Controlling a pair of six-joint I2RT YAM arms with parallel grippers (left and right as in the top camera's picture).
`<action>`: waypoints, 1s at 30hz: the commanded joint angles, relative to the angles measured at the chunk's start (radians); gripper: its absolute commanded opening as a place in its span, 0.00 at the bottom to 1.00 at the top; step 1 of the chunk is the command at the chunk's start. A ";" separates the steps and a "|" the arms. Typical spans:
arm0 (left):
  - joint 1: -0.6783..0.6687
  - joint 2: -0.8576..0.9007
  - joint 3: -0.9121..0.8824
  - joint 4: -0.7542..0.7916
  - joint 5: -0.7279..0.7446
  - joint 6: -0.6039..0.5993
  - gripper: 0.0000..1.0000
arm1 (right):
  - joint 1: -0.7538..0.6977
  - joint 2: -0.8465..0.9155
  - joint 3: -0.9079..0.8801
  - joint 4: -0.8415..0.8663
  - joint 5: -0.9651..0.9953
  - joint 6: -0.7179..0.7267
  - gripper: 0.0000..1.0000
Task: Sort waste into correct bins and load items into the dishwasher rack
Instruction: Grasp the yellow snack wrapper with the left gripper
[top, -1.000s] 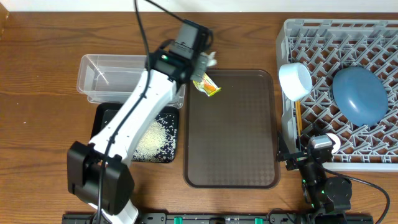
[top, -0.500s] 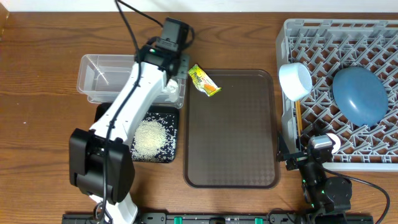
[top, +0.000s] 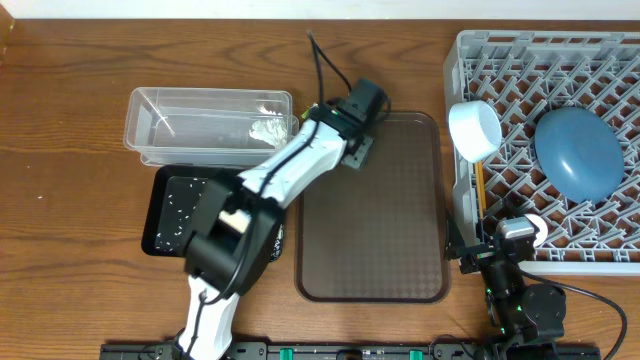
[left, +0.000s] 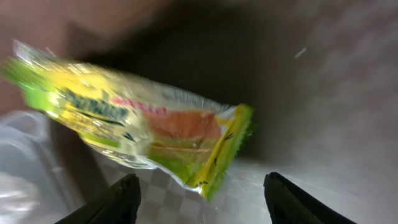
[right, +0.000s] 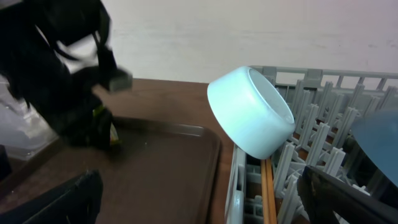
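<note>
The yellow-green-orange snack wrapper (left: 137, 124) lies on the brown serving tray (top: 370, 220), just ahead of my left gripper (left: 208, 202). That gripper is open with nothing between its fingers. In the overhead view the left gripper (top: 355, 150) hangs over the tray's back left corner and hides the wrapper. The crumpled tissue (top: 268, 128) sits in the clear tub (top: 190, 125). Rice grains (top: 180, 205) lie in the black tray (top: 160, 225). The dishwasher rack (top: 520, 60) holds the dark-blue bowl-plate (top: 578, 150), the mint bowl (right: 252, 112) and the chopsticks (right: 267, 193). My right gripper (right: 205, 205) rests open by the rack's near left corner.
The left arm stretches diagonally over the black tray and the brown tray's left edge. The rack's left wall (right: 236, 180) rises right beside the brown tray. A pale wall closes off the back of the table.
The left gripper opened and let the tissue go into the clear tub. It then swung right, over the wrapper on the brown tray. The right arm stayed still.
</note>
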 joint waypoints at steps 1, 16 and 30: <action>-0.003 0.042 -0.006 0.037 -0.088 -0.041 0.66 | -0.003 -0.005 -0.004 0.000 0.006 0.001 0.99; -0.034 -0.062 0.006 -0.011 0.005 -0.048 0.06 | -0.003 -0.005 -0.004 0.000 0.006 0.002 0.99; -0.005 -0.334 0.003 -0.154 -0.213 -0.040 0.06 | -0.003 -0.005 -0.004 0.000 0.006 0.002 0.99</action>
